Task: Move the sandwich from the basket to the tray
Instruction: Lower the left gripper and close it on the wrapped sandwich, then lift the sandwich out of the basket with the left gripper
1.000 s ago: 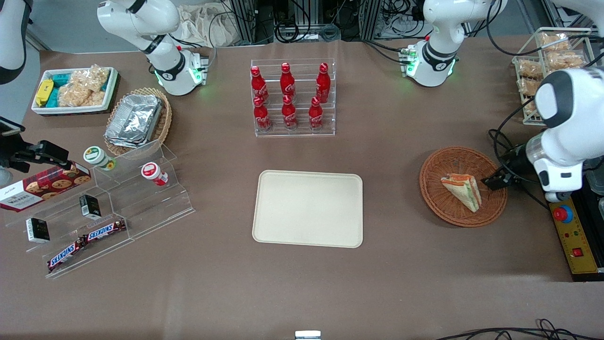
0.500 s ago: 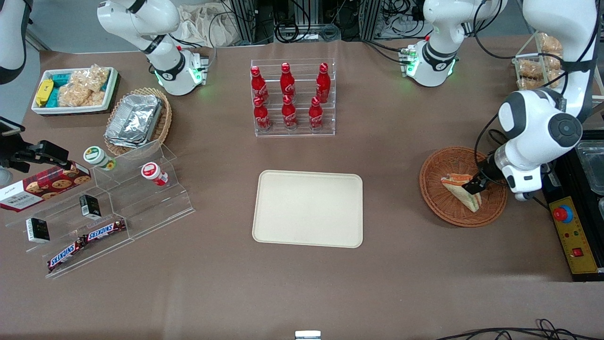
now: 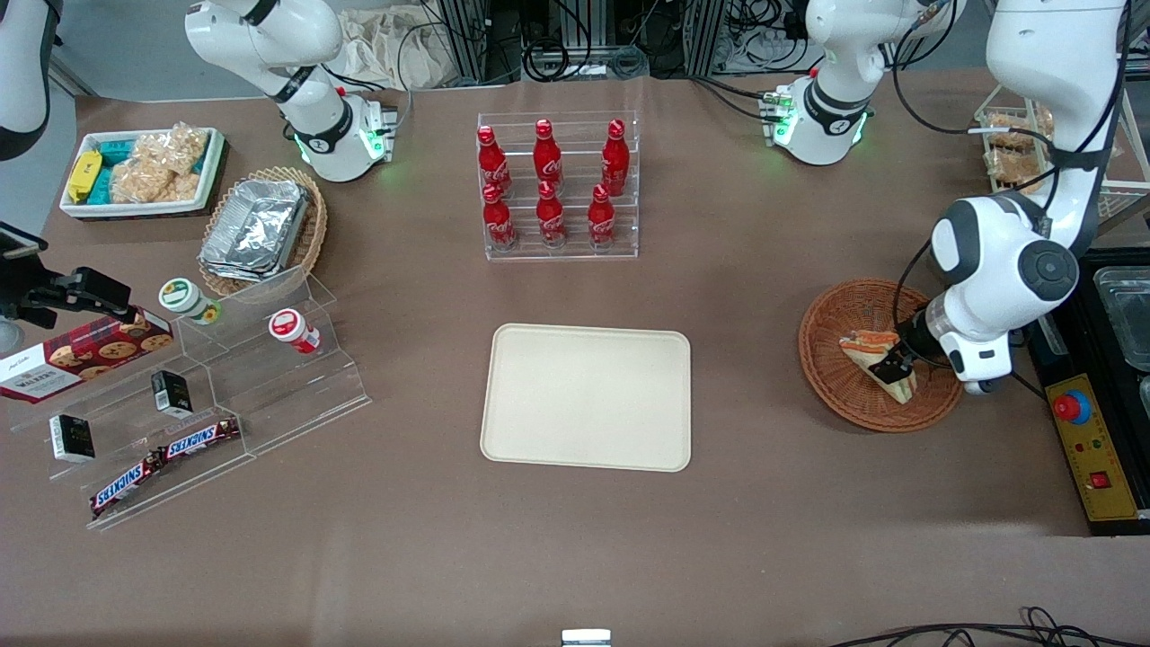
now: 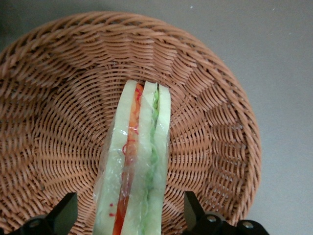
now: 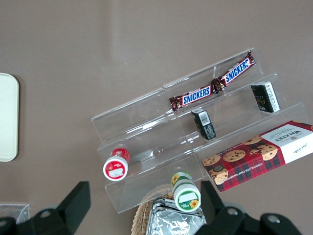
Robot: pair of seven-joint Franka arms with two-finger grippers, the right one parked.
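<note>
The left arm's black two-finger gripper (image 3: 891, 370) is hanging low inside the round reddish-brown woven wicker basket (image 3: 831, 368), toward the working arm's end of the table, and its fingers (image 4: 66, 211) are standing spread, one on each flat bread face of the clear-wrapped triangular sandwich wedge with orange-red and green filling (image 4: 137, 166). The wedge is lying on the basket floor with its layered edge facing up between the fingers, and its long axis is running straight away from the wrist camera, so the squeeze direction is crossing the layers. Neither finger seems to be touching the wrap yet. I judge that the fingers need only close on the bread faces before lifting. The flat rectangular cream-beige tray (image 3: 586, 396) is sitting bare at the table's middle, well apart from the basket, toward the parked arm's end
</note>
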